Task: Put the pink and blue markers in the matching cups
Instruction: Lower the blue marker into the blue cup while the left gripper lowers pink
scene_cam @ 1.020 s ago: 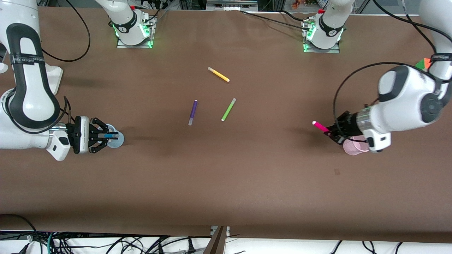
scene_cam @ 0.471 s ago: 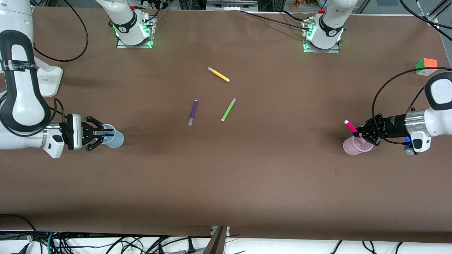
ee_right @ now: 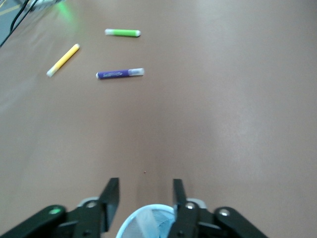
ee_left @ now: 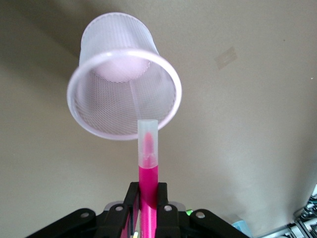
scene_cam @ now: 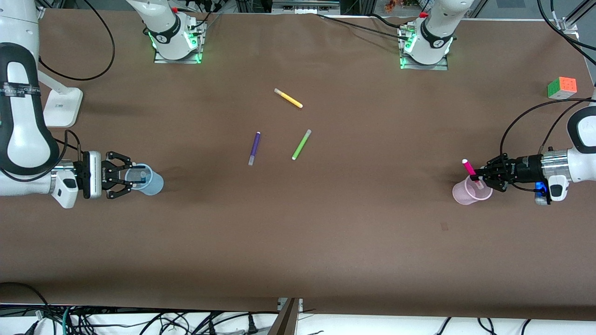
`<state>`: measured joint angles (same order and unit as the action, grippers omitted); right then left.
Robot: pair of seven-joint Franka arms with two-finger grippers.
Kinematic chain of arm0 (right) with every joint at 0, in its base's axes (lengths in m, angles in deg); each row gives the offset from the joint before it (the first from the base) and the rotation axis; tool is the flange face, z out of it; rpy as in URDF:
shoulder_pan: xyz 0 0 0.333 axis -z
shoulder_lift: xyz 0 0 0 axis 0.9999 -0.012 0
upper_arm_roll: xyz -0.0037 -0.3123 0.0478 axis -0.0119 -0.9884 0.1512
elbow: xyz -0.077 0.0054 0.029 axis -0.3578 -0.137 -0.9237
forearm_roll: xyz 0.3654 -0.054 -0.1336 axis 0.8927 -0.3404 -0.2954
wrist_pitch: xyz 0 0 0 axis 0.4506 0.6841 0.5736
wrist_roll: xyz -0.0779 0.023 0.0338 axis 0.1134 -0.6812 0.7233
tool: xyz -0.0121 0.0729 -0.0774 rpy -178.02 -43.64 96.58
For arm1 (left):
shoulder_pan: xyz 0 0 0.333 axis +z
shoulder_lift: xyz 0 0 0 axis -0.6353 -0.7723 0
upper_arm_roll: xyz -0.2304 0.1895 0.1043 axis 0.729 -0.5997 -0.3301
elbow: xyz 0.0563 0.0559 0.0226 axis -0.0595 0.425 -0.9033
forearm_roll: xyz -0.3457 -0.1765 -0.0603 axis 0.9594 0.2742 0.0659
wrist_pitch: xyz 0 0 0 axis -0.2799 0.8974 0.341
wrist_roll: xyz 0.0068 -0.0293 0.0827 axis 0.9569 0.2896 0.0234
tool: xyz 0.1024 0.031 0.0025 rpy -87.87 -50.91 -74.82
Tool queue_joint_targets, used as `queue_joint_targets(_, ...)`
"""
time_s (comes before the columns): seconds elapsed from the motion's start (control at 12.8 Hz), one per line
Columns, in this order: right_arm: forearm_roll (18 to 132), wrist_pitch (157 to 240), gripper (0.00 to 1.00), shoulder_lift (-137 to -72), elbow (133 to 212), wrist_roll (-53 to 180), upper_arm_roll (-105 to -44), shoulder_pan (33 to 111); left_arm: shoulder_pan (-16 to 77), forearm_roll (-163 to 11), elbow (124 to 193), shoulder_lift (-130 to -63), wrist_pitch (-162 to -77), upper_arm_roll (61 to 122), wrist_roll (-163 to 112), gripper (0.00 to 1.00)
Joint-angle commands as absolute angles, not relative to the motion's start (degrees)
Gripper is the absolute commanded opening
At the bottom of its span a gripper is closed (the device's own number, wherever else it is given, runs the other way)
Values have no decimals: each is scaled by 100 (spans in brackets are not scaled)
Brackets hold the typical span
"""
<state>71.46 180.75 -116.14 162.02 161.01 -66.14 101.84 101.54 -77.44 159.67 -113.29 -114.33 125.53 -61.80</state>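
Observation:
My left gripper (scene_cam: pixel 476 177) is shut on the pink marker (scene_cam: pixel 469 168) and holds it tilted over the pale pink mesh cup (scene_cam: pixel 465 195). In the left wrist view my left gripper (ee_left: pixel 147 191) clamps the pink marker (ee_left: pixel 148 176), whose pale cap is at the rim of the pink cup (ee_left: pixel 99 94). My right gripper (scene_cam: pixel 130 178) is open beside the light blue cup (scene_cam: pixel 152 185). The blue marker (scene_cam: pixel 141 177) rests inside that cup. In the right wrist view my right gripper (ee_right: pixel 146 186) is open over the blue cup's rim (ee_right: pixel 138 217).
A purple pen (scene_cam: pixel 254 148), a lime-green pen (scene_cam: pixel 301 144) and a yellow pen (scene_cam: pixel 288 98) lie mid-table. A colour cube (scene_cam: pixel 562 87) sits toward the left arm's end. A white stand (scene_cam: pixel 60 108) is at the right arm's end.
My right gripper opened, let the blue marker into the blue cup and drew back. My left gripper carried the pink marker over the pink cup and tipped it more upright.

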Motion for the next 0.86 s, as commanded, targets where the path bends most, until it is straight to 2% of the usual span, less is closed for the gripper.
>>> queue_joint_targets(0.0,7197,18017,100,-11427,16130,14576,-6501,10188,10185,-7473,15932,-11458,-11316,12340,-5562,0)
queue_joint_targets(0.24,6969,18078,100,-11382,15779,12599,-6509,9759,10193,-7324,15915,-11511,-11316,12243,-5499,0)
queue_joint_targets(0.31,6707,18078,100,-11382,15595,11826,-6509,9653,10193,-7323,15915,-11528,-11316,12242,-5499,13)
queue_joint_targets(0.39,6408,18061,100,-11382,15376,11018,-6500,9522,10193,-7323,15915,-11563,-11316,12242,-5499,33)
queue_joint_targets(0.47,6083,18009,100,-11382,15191,10287,-6500,9390,10193,-7323,15906,-11581,-11316,12234,-5499,43)
queue_joint_targets(0.78,5335,17272,100,-11294,14663,7422,-6518,9047,10193,-7323,15897,-11564,-11316,12234,-5499,49)
